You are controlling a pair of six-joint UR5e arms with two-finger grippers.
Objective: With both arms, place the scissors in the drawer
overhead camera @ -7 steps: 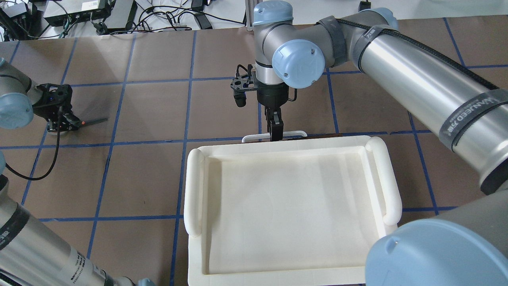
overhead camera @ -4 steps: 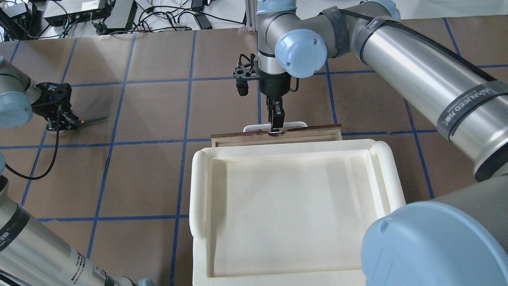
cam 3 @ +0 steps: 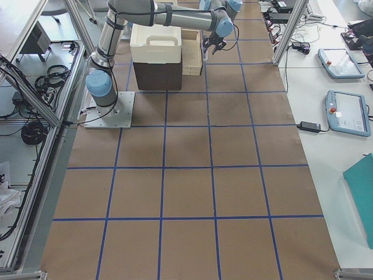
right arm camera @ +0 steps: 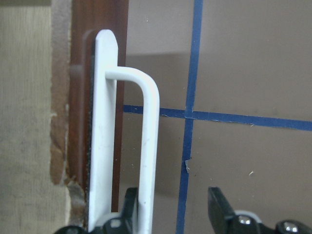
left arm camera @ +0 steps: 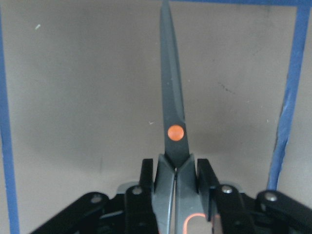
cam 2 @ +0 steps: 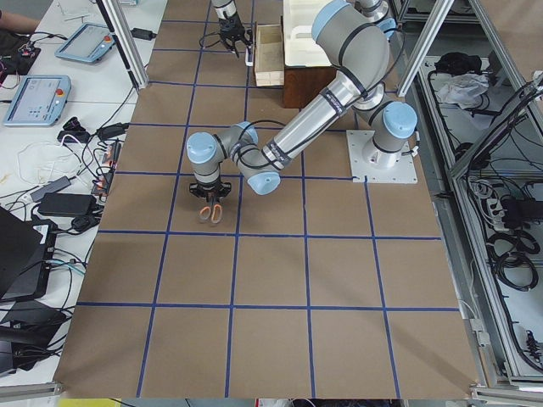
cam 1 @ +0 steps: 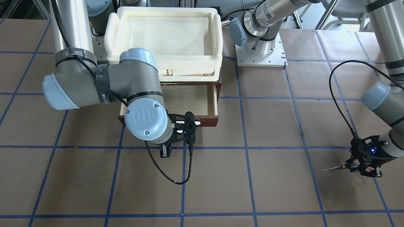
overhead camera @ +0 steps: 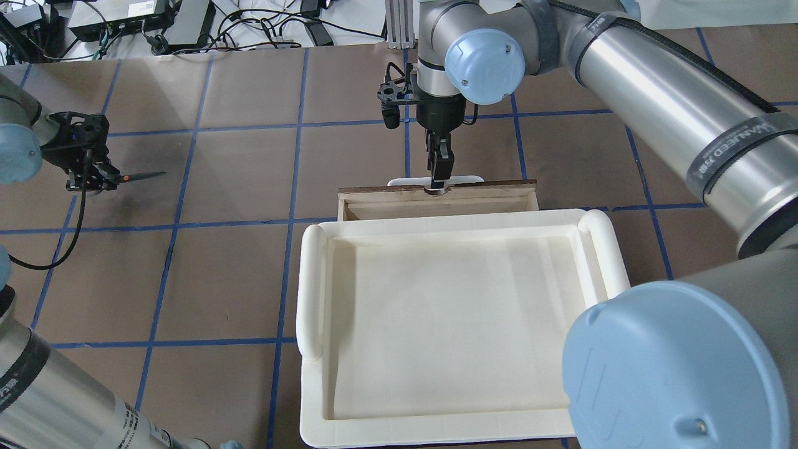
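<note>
The scissors [overhead camera: 134,177] have orange handles and an orange pivot dot; my left gripper [overhead camera: 93,178] is shut on the handles at the far left of the table, blades pointing toward the middle. The left wrist view shows the closed blades [left arm camera: 173,107] sticking out past the fingers [left arm camera: 146,180]. The dark brown drawer [overhead camera: 499,185] stands partly pulled out, its pale inside [cam 1: 189,97] showing. My right gripper [overhead camera: 436,178] is open at the white bar handle [right arm camera: 148,146], with one finger [right arm camera: 131,204] hooked behind the bar and the other [right arm camera: 219,204] apart from it.
A cream-white plastic tray [overhead camera: 312,280] sits on top of the cabinet above the drawer and also shows in the front-facing view [cam 1: 217,31]. Blue tape lines grid the brown table. Cables and electronics [overhead camera: 124,19] lie beyond the far edge.
The drawer has slid out from under the tray, away from the robot, with my right gripper moving along at the handle. My left gripper with the scissors has shifted slightly farther.
</note>
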